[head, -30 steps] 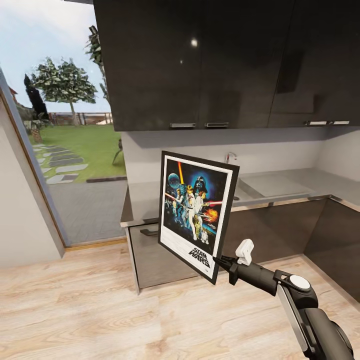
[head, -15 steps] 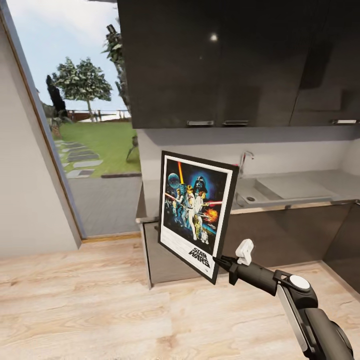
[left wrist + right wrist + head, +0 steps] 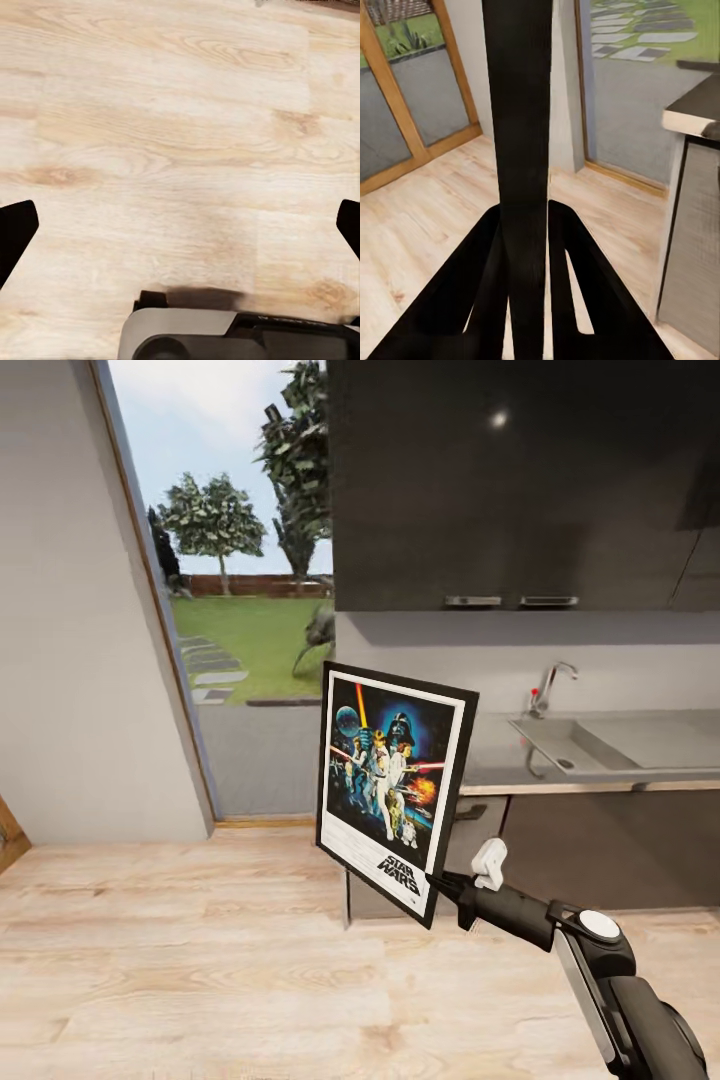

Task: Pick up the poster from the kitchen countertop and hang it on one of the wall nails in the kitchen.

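Clamping the poster [image 3: 396, 785], right pincer [image 3: 441, 882], at its corner.

I count one poster [image 3: 393, 788]. I see one robot arm [image 3: 590, 970] with one gripper [image 3: 440, 879]. There is one sink [image 3: 565, 745] with one tap [image 3: 550, 685]. The dark cupboards up high have two handles [image 3: 473, 601]. Far off outside I count three trees [image 3: 212, 520].

The black-framed, white-bordered poster [image 3: 395, 792] carries blue-black artwork. The brushed-steel countertop [image 3: 600, 755] is grey; the wood-grain plank floor [image 3: 200, 960] is pale.
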